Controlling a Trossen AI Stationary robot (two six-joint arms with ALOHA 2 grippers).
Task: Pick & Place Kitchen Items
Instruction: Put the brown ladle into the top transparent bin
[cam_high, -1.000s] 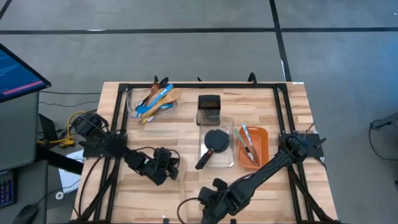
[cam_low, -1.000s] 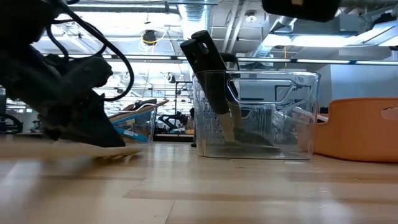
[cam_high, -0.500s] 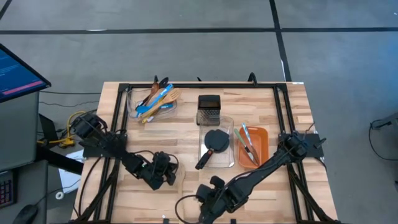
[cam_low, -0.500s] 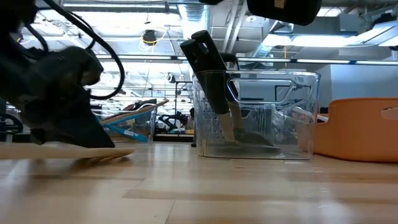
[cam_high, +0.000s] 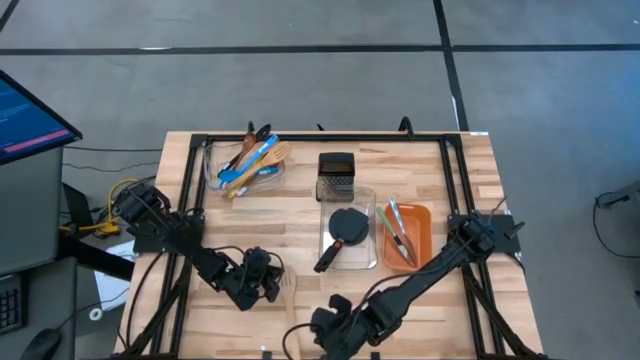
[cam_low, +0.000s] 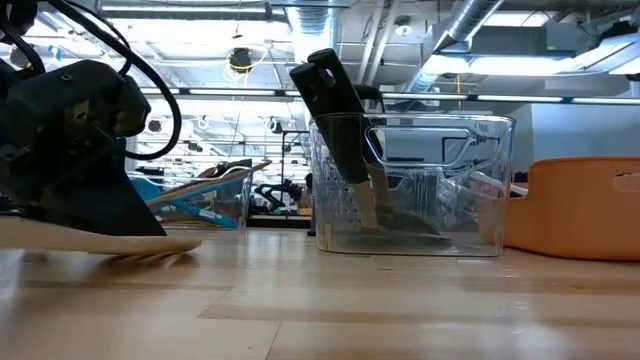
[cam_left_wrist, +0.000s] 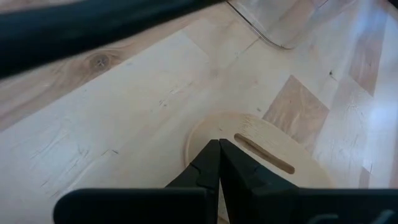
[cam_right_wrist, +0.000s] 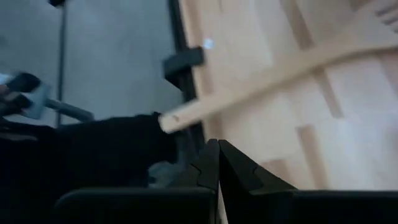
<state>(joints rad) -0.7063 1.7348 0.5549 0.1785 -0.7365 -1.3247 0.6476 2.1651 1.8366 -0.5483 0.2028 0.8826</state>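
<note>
You had the left gripper (cam_high: 268, 288) shut low over a slotted wooden spatula (cam_left_wrist: 261, 152) on the table (cam_high: 300, 215), while the right gripper (cam_high: 325, 330) waited pressed together, empty.

**Where the four cameras sit**

The high one hangs above and looks straight down, catching the whole table (cam_high: 300, 215) plus the floor around it. The low one sits right at tabletop level, looking across the wood into the room, really close to the clear bin (cam_low: 415, 185), which the overhead also shows mid-table (cam_high: 349, 228). Each wrist camera peers past its own fingers: the left's (cam_left_wrist: 219, 163) at the boards from very close, the right's (cam_right_wrist: 217, 163) toward the table edge.
</note>
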